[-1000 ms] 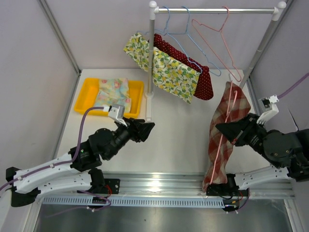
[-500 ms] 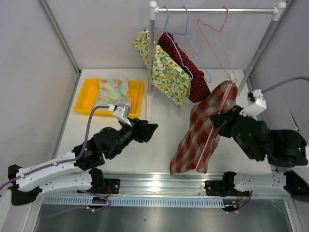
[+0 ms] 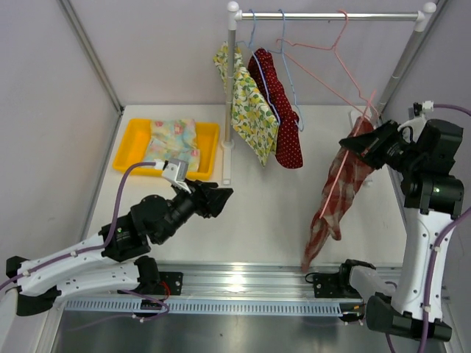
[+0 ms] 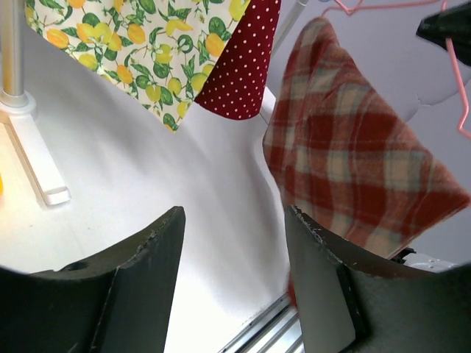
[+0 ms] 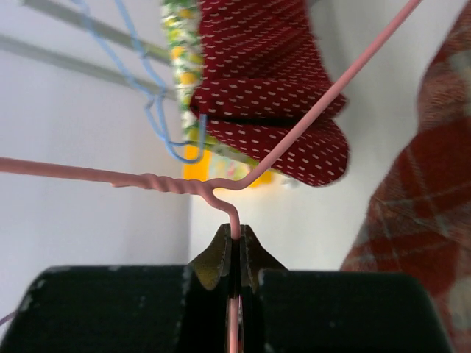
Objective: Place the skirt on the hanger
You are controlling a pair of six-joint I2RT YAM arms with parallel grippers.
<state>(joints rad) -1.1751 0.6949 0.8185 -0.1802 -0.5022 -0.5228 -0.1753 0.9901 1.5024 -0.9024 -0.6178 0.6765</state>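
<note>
Holding the hanger beside the rack [image 3: 324, 15].
Right wrist: right gripper [image 5: 234, 246] pinched on pink hanger [image 5: 173, 184]. Left wrist: left gripper [image 4: 234, 217] gaping, plaid skirt [image 4: 353, 169] beyond. Top: skirt hangs on hanger above white table [image 3: 272, 213], grey walls [image 3: 44, 110].

1. Your left arm [image 3: 81, 265] is built of white shells joined by black, rounded joint housings.
2. A purple cable [image 3: 121, 198] runs along it to a small pale camera block [image 3: 176, 170] at the wrist.
3. Your left gripper [image 3: 227, 195] is black; up close its fingers [image 4: 140, 272] are broad and matte, with rough, chipped edges.
4. Your right arm [image 3: 419, 250] has the same white shells and black joints, with its own purple lead [image 3: 452, 109].
5. Your right gripper [image 3: 347, 143] is black, and its fingertips [image 5: 219, 257] taper to thin wedges.
</note>
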